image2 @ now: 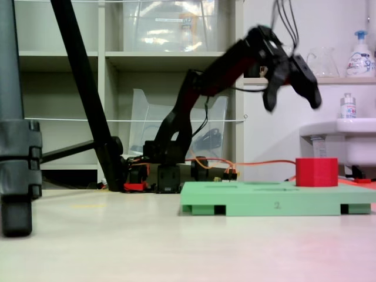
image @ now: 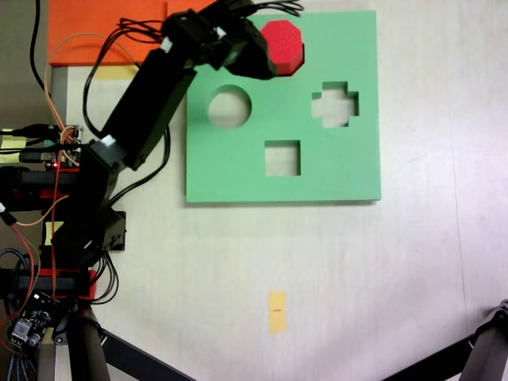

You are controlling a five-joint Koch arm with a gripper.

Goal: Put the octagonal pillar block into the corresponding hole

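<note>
The red octagonal pillar block (image: 283, 44) stands upright at the far edge of the green foam board (image: 349, 167). In the low fixed view the block (image2: 316, 171) rises above the board (image2: 276, 205). The corresponding hole is hidden; the block stands over that spot, and I cannot tell how deep it sits. My gripper (image2: 291, 98) hangs open in the air above and a little left of the block, with nothing between its jaws. From above, the gripper (image: 255, 57) lies just left of the block and overlaps its edge.
The board has a round cutout (image: 229, 106), a cross cutout (image: 335, 104) and a square cutout (image: 282, 158). An orange foam sheet (image: 95, 32) lies behind the arm. A yellow tape strip (image: 276, 309) marks the table. Tripod legs (image2: 17, 147) stand near the front.
</note>
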